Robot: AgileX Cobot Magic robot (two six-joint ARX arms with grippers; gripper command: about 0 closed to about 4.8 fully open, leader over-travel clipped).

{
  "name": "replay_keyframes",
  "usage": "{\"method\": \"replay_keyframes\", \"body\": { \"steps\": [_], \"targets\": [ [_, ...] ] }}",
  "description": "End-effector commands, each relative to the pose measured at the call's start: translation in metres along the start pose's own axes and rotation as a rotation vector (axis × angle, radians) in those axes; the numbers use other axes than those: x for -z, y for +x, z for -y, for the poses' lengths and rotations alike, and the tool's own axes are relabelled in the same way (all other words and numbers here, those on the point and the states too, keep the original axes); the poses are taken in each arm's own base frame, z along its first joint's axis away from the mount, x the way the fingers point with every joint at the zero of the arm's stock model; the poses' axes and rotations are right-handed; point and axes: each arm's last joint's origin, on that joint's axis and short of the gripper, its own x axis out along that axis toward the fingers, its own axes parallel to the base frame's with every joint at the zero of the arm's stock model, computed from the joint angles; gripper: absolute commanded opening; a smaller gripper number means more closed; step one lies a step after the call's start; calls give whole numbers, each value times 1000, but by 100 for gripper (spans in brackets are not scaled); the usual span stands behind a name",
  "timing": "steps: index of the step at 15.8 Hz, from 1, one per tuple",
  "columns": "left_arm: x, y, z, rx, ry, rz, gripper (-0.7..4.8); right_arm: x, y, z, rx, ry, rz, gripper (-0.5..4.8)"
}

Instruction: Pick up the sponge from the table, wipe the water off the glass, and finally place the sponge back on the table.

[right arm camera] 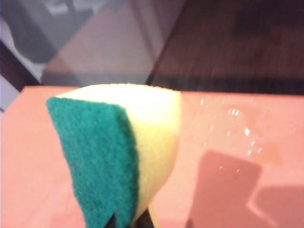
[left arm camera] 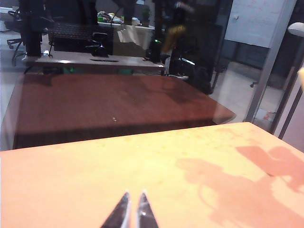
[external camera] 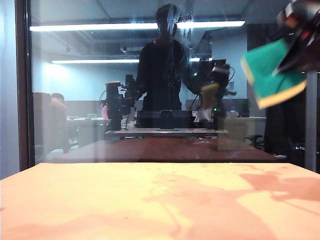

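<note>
My right gripper (external camera: 296, 49) is high at the right, shut on the sponge (external camera: 272, 75), which hangs tilted and blurred in front of the glass (external camera: 100, 100). In the right wrist view the sponge (right arm camera: 114, 152) fills the middle, its green face beside the pale foam, with the right gripper's (right arm camera: 130, 221) jaws pinching its edge. The water (external camera: 182, 25) is a patch of whitish streaks and drops on the glass near the dark figure's head. My left gripper (left arm camera: 133, 197) is shut and empty, high over the table (left arm camera: 95, 171). The table (external camera: 150, 200) lies bare below.
A dark frame (external camera: 21, 85) bounds the glass on the left and a grey post (external camera: 311, 120) stands at the right. A dimmer mirrored sponge image (external camera: 210, 95) shows in the glass. Small glints (right arm camera: 232, 128) show over the table beside the sponge.
</note>
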Motion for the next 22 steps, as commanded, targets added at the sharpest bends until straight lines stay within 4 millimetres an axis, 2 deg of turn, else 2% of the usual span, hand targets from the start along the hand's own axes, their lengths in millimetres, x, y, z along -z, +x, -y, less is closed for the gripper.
{"method": "replay_keyframes", "body": {
  "steps": [1, 7, 12, 16, 20, 21, 22],
  "targets": [
    [-2, 0, 0, 1, 9, 10, 24, 7, 18, -10, -49, -7, -29, -9],
    [-2, 0, 0, -2, 9, 11, 24, 39, 65, -24, -97, 42, -155, -9],
    [-2, 0, 0, -2, 9, 11, 24, 67, 91, -31, -125, 87, -243, -9],
    [-2, 0, 0, -3, 9, 11, 24, 79, 100, -29, -116, 116, -289, -9],
    [-2, 0, 0, -2, 9, 11, 24, 83, 101, -28, -106, 143, -317, -4],
    [-2, 0, 0, -2, 9, 11, 24, 84, 100, -28, -122, 147, -328, 30],
    [-2, 0, 0, -3, 9, 11, 24, 84, 100, -28, -123, 151, -333, 42]
  ]
}}
